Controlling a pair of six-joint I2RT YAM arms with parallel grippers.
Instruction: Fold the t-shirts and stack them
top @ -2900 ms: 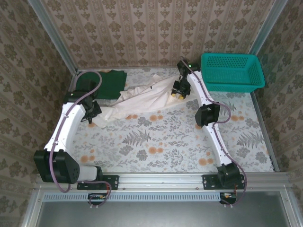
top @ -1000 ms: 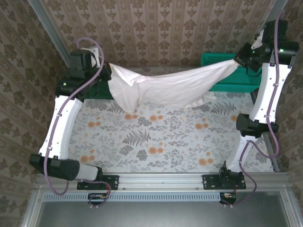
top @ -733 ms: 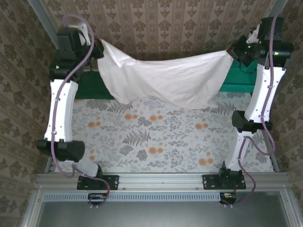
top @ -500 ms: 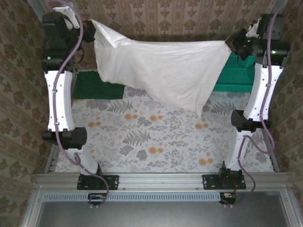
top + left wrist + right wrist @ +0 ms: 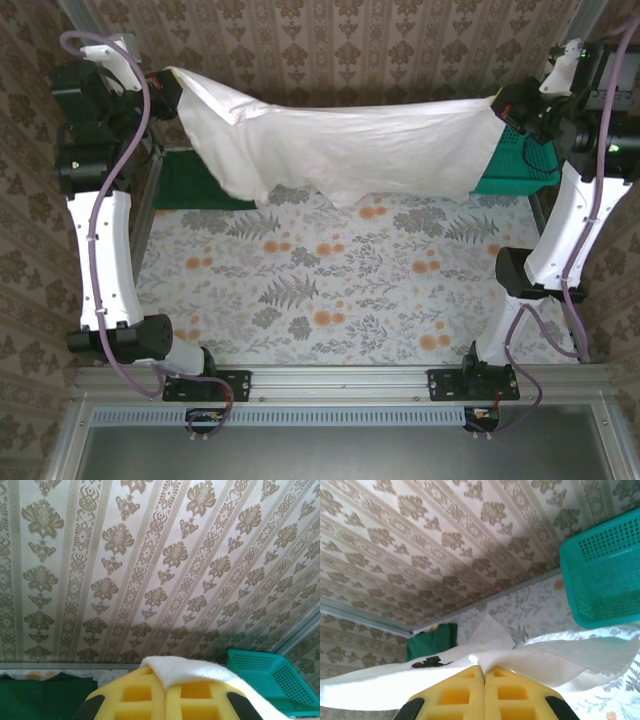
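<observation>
Striped damask wallpaper (image 5: 330, 40) in beige and brown covers the walls of the booth. The worktop (image 5: 330, 300) has a floral covering of grey ferns and orange blossoms.

Both arms are raised high at the far end, and the off-white t-shirt (image 5: 360, 150) hangs stretched between them above the back of the worktop. Its upper edge runs almost straight from left to right, and its lower edge sags in uneven folds.

The left gripper (image 5: 165, 692) is clamped on the shirt's left end. In the left wrist view its yellow foam pads (image 5: 135, 697) are pressed together, with a fold of white cloth draped over their tips. The right gripper (image 5: 484, 686) is likewise closed on the shirt's right end, and the fabric spreads out to both sides from the seam between its yellow pads.

A small dark mark (image 5: 427, 663) sits on the off-white cloth just left of the right gripper. It looks like a printed tag, but it is too small and blurred to read.

The dark green t-shirt (image 5: 190, 185) lies flat on the worktop in the far left corner, partly hidden behind the hanging shirt. A teal mesh basket (image 5: 512, 165) stands in the far right corner, with the shirt's right end hanging in front of it.
</observation>
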